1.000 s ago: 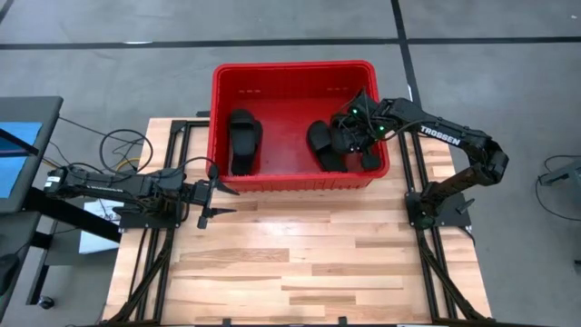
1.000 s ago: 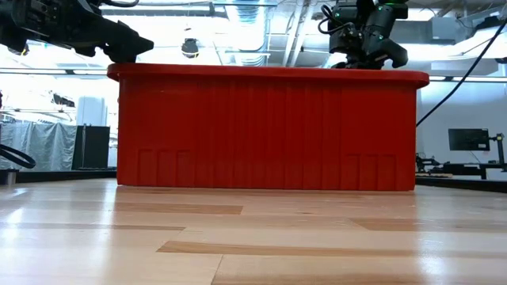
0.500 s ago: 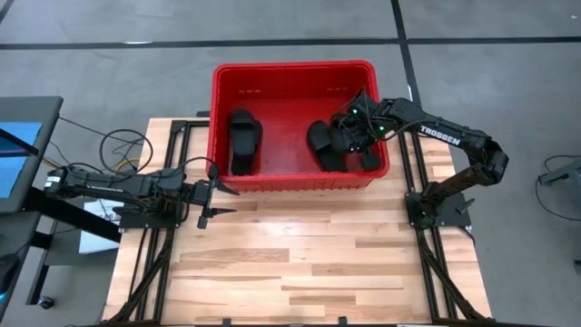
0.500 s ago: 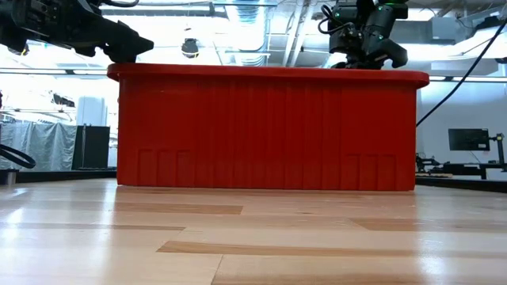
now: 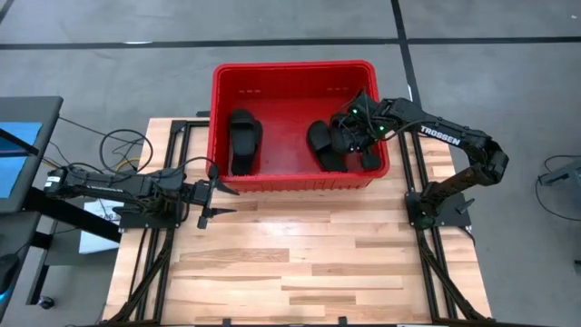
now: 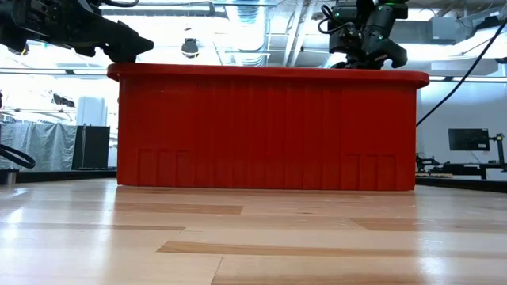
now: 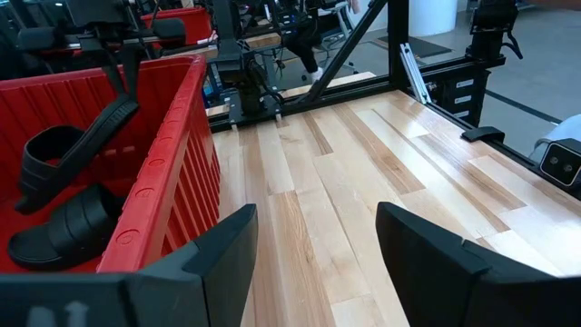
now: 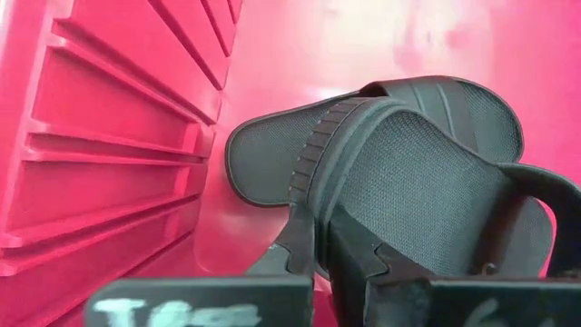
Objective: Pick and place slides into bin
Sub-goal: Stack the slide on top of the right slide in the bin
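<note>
The red bin stands at the table's far edge. A black slide lies on the bin's floor at the left. More black slides are close together at the right. My right gripper reaches into the bin's right part, shut on one of these slides. In the low view it shows above the bin's rim. My left gripper is open and empty, just outside the bin's near left corner, above the table. My right gripper is shut on the slide's wide strap at its ribbed edge, which runs down between the two fingers. Whether one finger reaches under the strap I cannot tell. The slide's sole is tilted and held up off the bin's floor, above another slide.
The bin's ribbed right wall is close beside the right gripper. The bin's near wall runs right beside my left gripper. The bare wooden tabletop spreads in front of the bin. Cables lie off the table's left.
</note>
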